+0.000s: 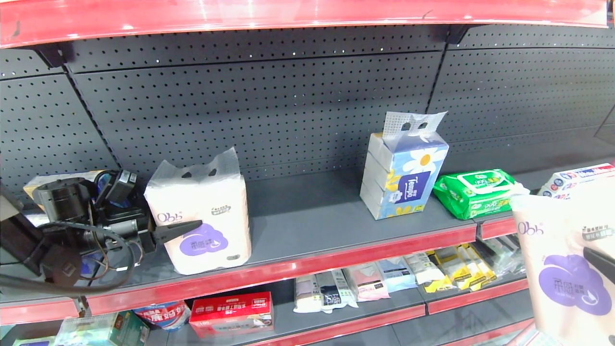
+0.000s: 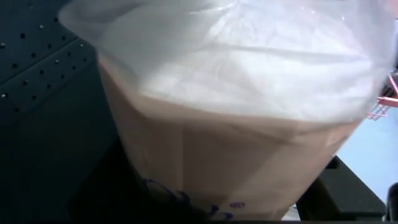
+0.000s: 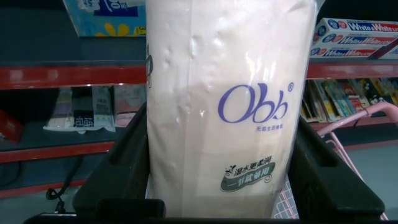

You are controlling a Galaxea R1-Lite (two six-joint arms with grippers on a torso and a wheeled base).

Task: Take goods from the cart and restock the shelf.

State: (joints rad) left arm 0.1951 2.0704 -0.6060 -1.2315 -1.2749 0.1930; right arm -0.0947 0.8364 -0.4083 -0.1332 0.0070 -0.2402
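2 purple-print paper packs in play. 1st pack [image 1: 202, 216] stands upright on the grey shelf [image 1: 312, 226], toward its left end, with the left gripper [image 1: 185, 229] right up against its front face; can't tell if it's clamped or let go. 2nd pack [image 1: 562, 259] is off the shelf, in the air in front of its right end, right gripper [image 3: 214, 199] clenched on its sides. Blue tissue pack [image 1: 406, 173] and green wipes [image 1: 473, 192] sit mid-shelf, just beside each other. Pink cart [image 3: 373, 111] frame shows beyond the 2nd pack

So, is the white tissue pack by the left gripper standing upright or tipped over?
Upright: the tissue pack stands on its base on the shelf, with its handle flap pointing up.
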